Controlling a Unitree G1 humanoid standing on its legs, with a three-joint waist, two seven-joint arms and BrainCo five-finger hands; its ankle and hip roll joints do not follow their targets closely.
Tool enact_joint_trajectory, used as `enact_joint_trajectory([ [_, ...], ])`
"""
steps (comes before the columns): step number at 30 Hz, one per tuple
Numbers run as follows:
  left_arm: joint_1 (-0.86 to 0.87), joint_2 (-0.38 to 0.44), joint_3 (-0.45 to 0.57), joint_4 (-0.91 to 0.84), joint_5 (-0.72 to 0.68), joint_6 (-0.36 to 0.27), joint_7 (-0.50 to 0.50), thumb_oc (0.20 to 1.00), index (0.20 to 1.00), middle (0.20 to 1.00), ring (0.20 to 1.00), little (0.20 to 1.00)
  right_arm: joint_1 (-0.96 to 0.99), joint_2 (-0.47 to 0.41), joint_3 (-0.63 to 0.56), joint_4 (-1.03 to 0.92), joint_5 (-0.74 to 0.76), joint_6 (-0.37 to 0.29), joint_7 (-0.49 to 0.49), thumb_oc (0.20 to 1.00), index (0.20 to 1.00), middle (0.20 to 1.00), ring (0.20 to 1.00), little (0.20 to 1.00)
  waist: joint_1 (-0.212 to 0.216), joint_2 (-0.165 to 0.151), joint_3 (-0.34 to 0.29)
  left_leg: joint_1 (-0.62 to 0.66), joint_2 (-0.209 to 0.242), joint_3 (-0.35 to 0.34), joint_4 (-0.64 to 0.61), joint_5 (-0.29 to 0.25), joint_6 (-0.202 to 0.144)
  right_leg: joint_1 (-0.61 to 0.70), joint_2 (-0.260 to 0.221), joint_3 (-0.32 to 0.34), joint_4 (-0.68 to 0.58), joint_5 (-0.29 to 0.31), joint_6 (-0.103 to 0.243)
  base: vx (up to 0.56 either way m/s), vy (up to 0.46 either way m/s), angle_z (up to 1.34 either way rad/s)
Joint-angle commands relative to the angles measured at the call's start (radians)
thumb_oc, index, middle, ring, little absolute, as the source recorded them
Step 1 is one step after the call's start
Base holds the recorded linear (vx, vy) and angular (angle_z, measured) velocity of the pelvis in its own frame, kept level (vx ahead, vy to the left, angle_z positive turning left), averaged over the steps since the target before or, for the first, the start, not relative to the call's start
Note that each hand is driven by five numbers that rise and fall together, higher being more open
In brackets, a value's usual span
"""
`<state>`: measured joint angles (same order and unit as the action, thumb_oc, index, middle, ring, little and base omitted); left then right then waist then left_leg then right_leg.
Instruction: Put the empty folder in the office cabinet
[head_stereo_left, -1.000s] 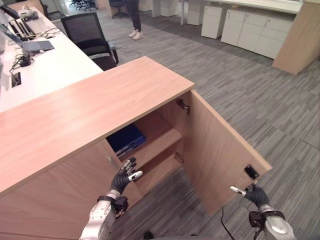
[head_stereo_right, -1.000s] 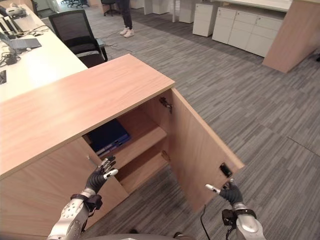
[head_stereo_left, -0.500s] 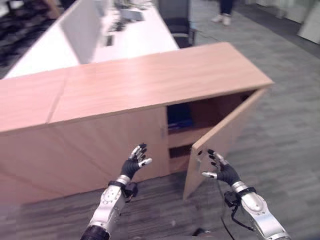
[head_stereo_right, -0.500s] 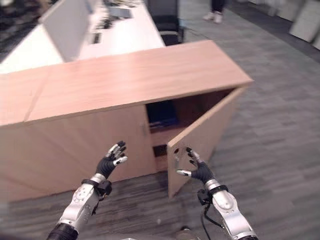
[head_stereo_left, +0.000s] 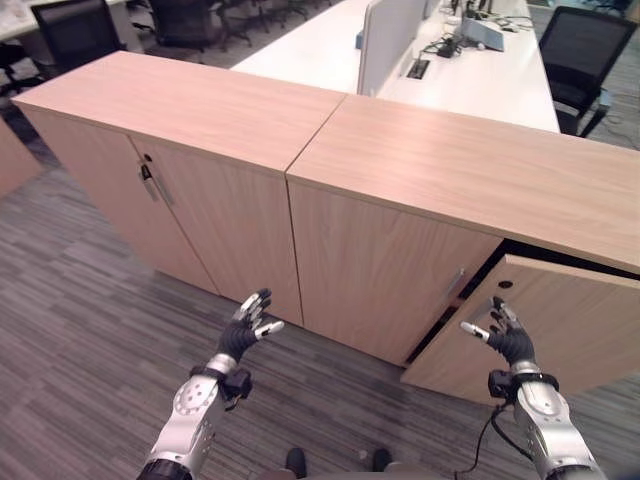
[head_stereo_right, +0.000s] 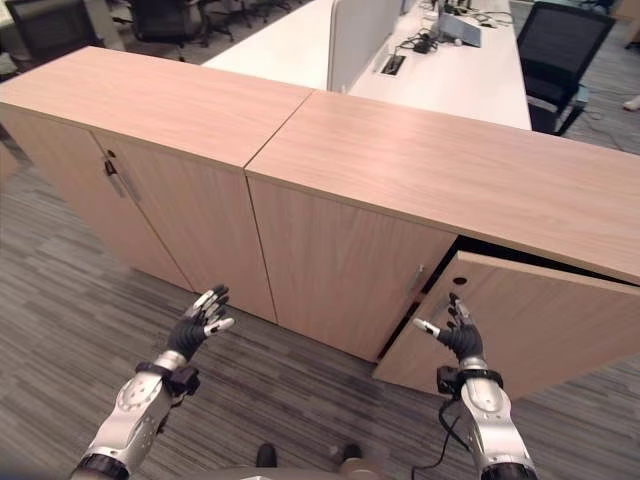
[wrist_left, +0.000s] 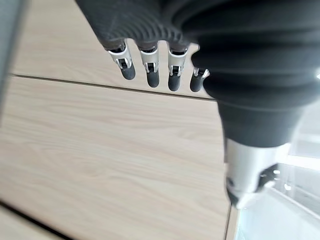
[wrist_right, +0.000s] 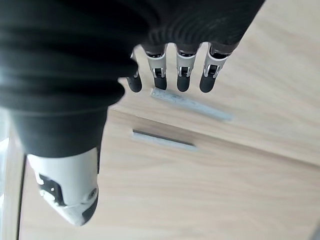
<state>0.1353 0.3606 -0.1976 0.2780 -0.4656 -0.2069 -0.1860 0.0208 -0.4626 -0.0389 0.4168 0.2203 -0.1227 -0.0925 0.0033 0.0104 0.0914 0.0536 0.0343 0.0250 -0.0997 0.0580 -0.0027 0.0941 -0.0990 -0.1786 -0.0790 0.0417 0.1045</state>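
Both robot hands, left (head_stereo_left: 250, 325) and right (head_stereo_left: 505, 338), hang spread and empty before the cabinet (head_stereo_left: 400, 270); its door (head_stereo_left: 560, 330) stands ajar.

My arms are silver-grey metal shells. My left hand (head_stereo_left: 243, 334) and right hand (head_stereo_left: 508, 340) each wear a dark ribbed rubber cover over back and wrist; slim silver fingers (wrist_left: 148, 64) end in dark rounded tips.

No text, label, number or sign can be read anywhere here. The wooden cabinet fronts (head_stereo_left: 380, 270) are plain, and the items on the white desk (head_stereo_left: 480, 75) at the upper right are too small to make out.
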Motion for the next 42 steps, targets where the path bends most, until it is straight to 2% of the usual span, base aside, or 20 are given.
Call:
enact_joint_trajectory([
  [1, -0.038, 0.049, -0.014, -0.063, -0.057, -0.03, -0.04, 1.0, 1.0, 1.0, 1.0, 1.0, -0.199, -0.012, 0.082, 0.044, 0.045, -0.094, 0.001, 1.0, 1.0, 1.0, 1.0, 1.0, 0.076, -0.054, -0.028, 0.042, 0.025, 0.009, 0.03, -0.073, -0.04, 0.021, -0.075, -0.055, 0.104, -0.071, 0.08, 0.02, -0.116, 0.4],
  [5, -0.033, 0.068, -0.029, -0.086, -0.067, -0.023, -0.053, 1.0, 1.0, 1.0, 1.0, 1.0, -0.292, -0.106, 0.065, 0.21, 0.073, -0.091, -0.029, 1.0, 1.0, 1.0, 1.0, 1.0, 0.102, -0.057, -0.036, 0.037, 0.031, -0.025, 0.023, -0.065, -0.058, 0.071, -0.064, -0.103, 0.042, -0.067, 0.071, -0.01, -0.1, 0.39],
  [10, -0.037, 0.082, -0.047, -0.1, -0.084, -0.015, -0.064, 1.0, 1.0, 1.0, 1.0, 1.0, -0.393, -0.19, 0.082, 0.392, 0.108, -0.078, -0.031, 1.0, 1.0, 1.0, 1.0, 1.0, 0.122, -0.057, -0.038, 0.034, 0.042, -0.049, 0.019, -0.055, -0.072, 0.096, -0.05, -0.127, 0.008, -0.066, 0.061, -0.03, -0.067, 0.13],
  [18, -0.028, 0.08, -0.071, -0.104, -0.083, -0.009, -0.069, 1.0, 1.0, 1.0, 1.0, 1.0, -0.469, -0.223, 0.102, 0.493, 0.14, -0.074, -0.026, 1.0, 1.0, 1.0, 1.0, 1.0, 0.124, -0.044, -0.04, 0.032, 0.053, -0.04, 0.012, -0.047, -0.086, 0.093, -0.045, -0.135, -0.008, -0.065, 0.059, -0.03, -0.026, 0.07],
  [23, -0.013, 0.069, -0.064, -0.099, -0.069, -0.01, -0.058, 1.0, 1.0, 1.0, 1.0, 1.0, -0.416, -0.178, 0.092, 0.406, 0.138, -0.079, -0.024, 1.0, 1.0, 1.0, 1.0, 1.0, 0.106, -0.035, -0.041, 0.042, 0.057, -0.023, 0.012, -0.052, -0.085, 0.088, -0.044, -0.116, -0.008, -0.062, 0.058, 0.01, 0.003, -0.1],
  [29, -0.002, 0.018, -0.014, -0.071, -0.042, -0.011, -0.037, 1.0, 1.0, 1.0, 1.0, 1.0, -0.166, 0.007, 0.048, 0.131, 0.124, -0.097, 0.008, 1.0, 1.0, 1.0, 1.0, 1.0, 0.06, -0.024, -0.038, 0.06, 0.062, 0.014, 0.012, -0.065, -0.082, 0.077, -0.047, -0.088, -0.008, -0.054, 0.059, 0.02, 0.015, -0.13],
  [30, 0.0, 0.02, -0.015, -0.071, -0.042, -0.012, -0.037, 1.0, 1.0, 1.0, 1.0, 1.0, -0.16, 0.009, 0.046, 0.125, 0.123, -0.094, 0.007, 1.0, 1.0, 1.0, 1.0, 1.0, 0.061, -0.025, -0.04, 0.06, 0.062, 0.015, 0.012, -0.065, -0.082, 0.077, -0.047, -0.087, -0.008, -0.054, 0.059, 0.02, 0.006, -0.1],
  [34, 0.005, -0.017, 0.025, -0.048, -0.017, -0.017, -0.03, 1.0, 1.0, 1.0, 1.0, 1.0, 0.024, 0.123, 0.045, -0.034, 0.1, -0.097, 0.066, 1.0, 1.0, 1.0, 1.0, 1.0, 0.018, -0.023, -0.035, 0.068, 0.06, 0.037, 0.012, -0.072, -0.076, 0.066, -0.053, -0.065, 0.0, -0.047, 0.062, 0.01, 0.015, -0.13],
  [40, 0.016, -0.026, 0.039, -0.029, 0.024, -0.024, -0.007, 1.0, 1.0, 1.0, 1.0, 1.0, 0.124, 0.17, 0.1, -0.12, 0.094, -0.089, 0.125, 1.0, 1.0, 1.0, 1.0, 1.0, -0.031, -0.017, -0.028, 0.087, 0.06, 0.069, 0.012, -0.082, -0.07, 0.049, -0.06, -0.026, 0.019, -0.045, 0.063, 0.0, 0.036, -0.17],
  [42, 0.015, -0.028, 0.04, -0.024, 0.026, -0.025, -0.004, 1.0, 1.0, 1.0, 1.0, 1.0, 0.127, 0.171, 0.11, -0.121, 0.094, -0.088, 0.128, 1.0, 1.0, 1.0, 1.0, 1.0, -0.035, -0.017, -0.028, 0.09, 0.059, 0.075, 0.012, -0.084, -0.07, 0.046, -0.06, -0.019, 0.021, -0.045, 0.063, 0.0, 0.034, -0.29],
])
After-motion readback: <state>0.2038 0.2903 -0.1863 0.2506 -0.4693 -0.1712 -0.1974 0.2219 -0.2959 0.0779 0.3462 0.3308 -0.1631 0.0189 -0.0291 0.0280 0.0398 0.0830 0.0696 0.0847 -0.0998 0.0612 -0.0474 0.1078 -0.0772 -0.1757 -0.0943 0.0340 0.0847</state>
